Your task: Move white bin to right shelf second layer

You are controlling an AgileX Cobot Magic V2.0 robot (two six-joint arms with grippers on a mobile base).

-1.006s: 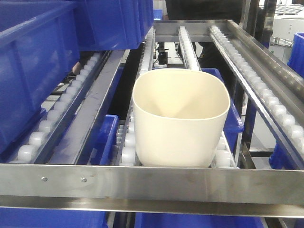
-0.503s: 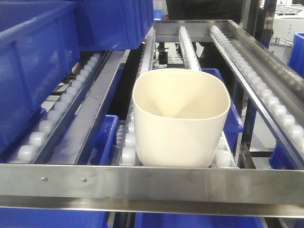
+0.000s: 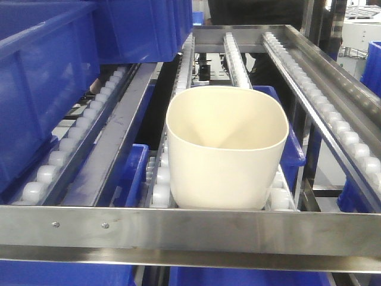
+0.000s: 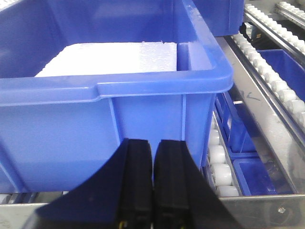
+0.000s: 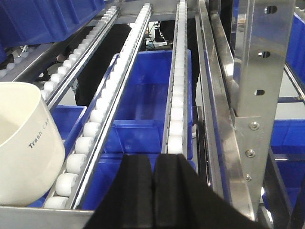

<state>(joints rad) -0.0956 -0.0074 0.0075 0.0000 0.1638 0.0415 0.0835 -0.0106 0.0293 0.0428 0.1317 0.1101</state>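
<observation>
Nothing has shifted since a second ago as far as I can see: the white bin [image 3: 226, 149] sits in the same spot on the right shelf second layer [image 3: 333, 128], parked on two roller rails [image 3: 235, 56] right up against the front bar [image 3: 190, 229], near the front edge and roughly mid-width. Makes sense, since those rails slope toward the front and the bar acts as a stop, so my guess is the placing is done. Both arms are backed off: the left gripper [image 4: 152, 191] is pressed closed with nothing in it, pointing at a blue crate [image 4: 143, 109] on the left side, and the right gripper [image 5: 153, 191] is closed and empty too, just right of the bin. Only readable writing is "Trash" on the bin's wall, followed by something cut off, maybe "Can".
</observation>
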